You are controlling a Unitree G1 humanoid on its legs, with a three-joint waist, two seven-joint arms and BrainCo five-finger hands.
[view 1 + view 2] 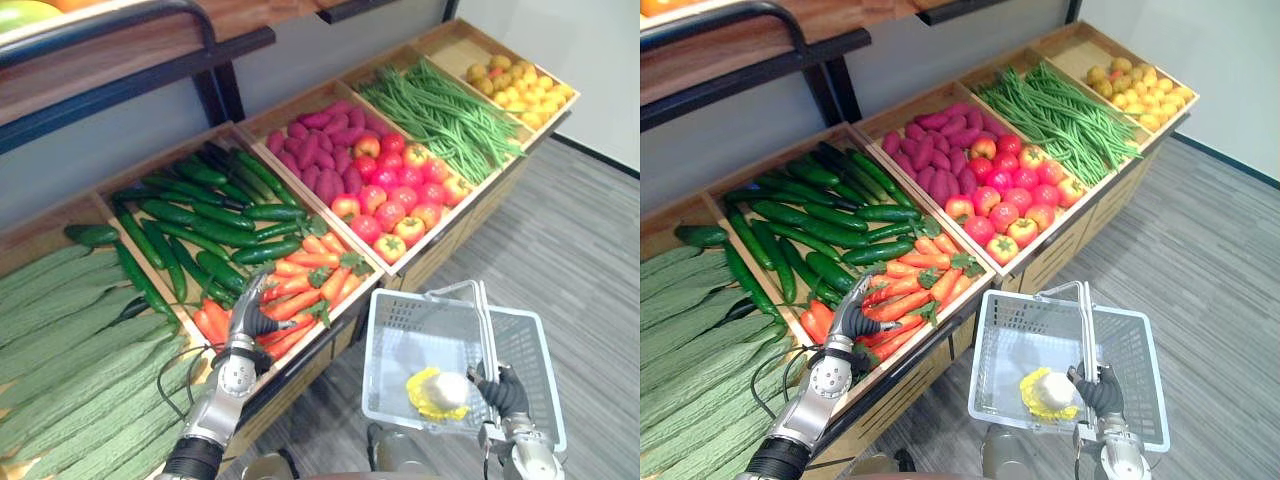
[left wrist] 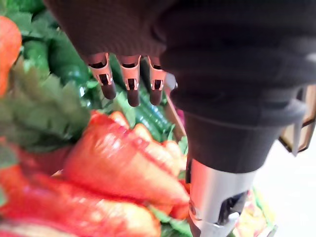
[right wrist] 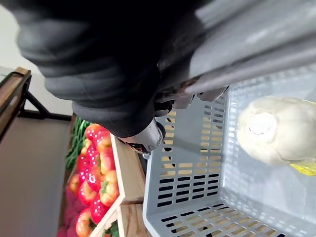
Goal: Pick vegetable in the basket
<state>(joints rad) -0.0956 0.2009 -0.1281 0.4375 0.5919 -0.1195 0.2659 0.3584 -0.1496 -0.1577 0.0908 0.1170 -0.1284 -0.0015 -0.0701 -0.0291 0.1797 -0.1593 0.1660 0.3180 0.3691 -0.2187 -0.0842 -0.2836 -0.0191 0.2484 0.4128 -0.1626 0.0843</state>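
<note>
left hand over the carrots, right hand carrying the basket

the left hand (image 1: 250, 312) reaches out over the carrots (image 1: 305, 285) at the front of a wooden display shelf (image 1: 395, 272). in the left wrist view its fingers (image 2: 131, 81) are stretched out and loose, with nothing between them. the dark tips hang just above the orange roots and their green tops, and whether they touch cannot be told.

the right hand (image 1: 503, 390) is clenched round the handle (image 1: 482, 320) of a pale grey plastic basket (image 1: 400, 340), which hangs above the grey floor (image 1: 580, 240) in front of the shelf, just beside its front edge. one pale round vegetable (image 1: 447, 388) lies on the basket's bottom, resting on something yellow, near the wall by the right hand.

the carrots share their compartment with dark cucumbers (image 1: 210, 215) behind them. ridged green gourds (image 1: 70, 340) fill the compartment to the robot's left. to the right come red tomatoes (image 1: 400, 195) with purple roots (image 1: 320, 150) behind them, then long green beans (image 1: 440, 110).
</note>
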